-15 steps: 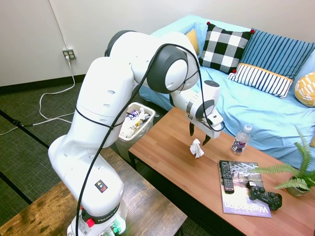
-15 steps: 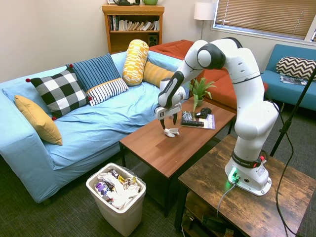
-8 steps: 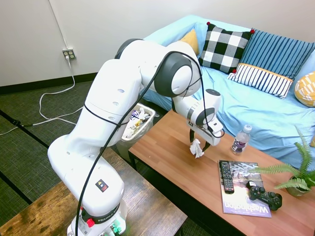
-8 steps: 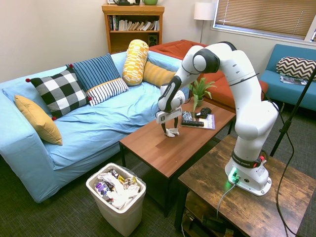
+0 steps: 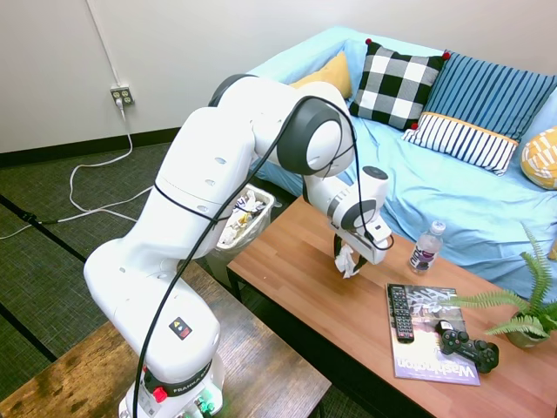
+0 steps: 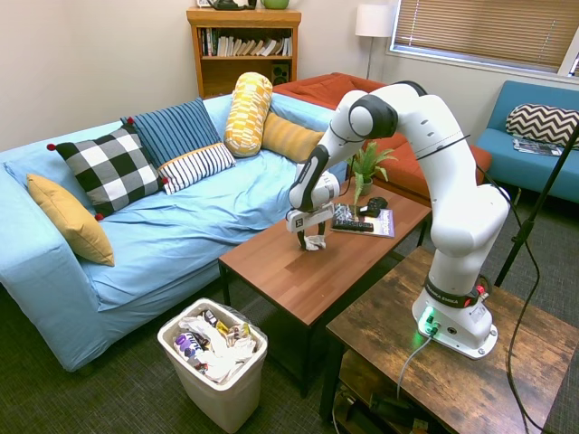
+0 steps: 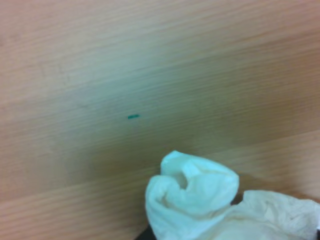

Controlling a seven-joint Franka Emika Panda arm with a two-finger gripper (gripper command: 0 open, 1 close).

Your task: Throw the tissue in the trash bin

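**Tool down on the tissue, grab looks about to happen**

Dropped noticeably lower than 1 s ago: back then hanging above the tissue (image 5: 349, 259) with fingers spread, now right down at bench (image 5: 296, 270) level with the wad sitting between the fingers. Tool (image 5: 350, 258) straddling the tissue in both exterior views, fingers either side of it, though can't tell whether pressed onto it yet or just bracketing it. Too small and too hidden by the wrist to call. Tissue in the same spot on the bench, not lifted, filling the lower part of the wrist view (image 7: 200, 200) up close.

Meaning for the task: approach looks done, pinch is the step in hand. Lift and carry still to come.

Trash bin (image 6: 215, 362) well away from the tool, down on the floor past the bench's end, already heaped with wrappers. Water bottle (image 5: 425, 246) near the tool, on the sofa side. Magazine and remote (image 5: 399, 311) further off. Probably nothing in the way of a straight lift.
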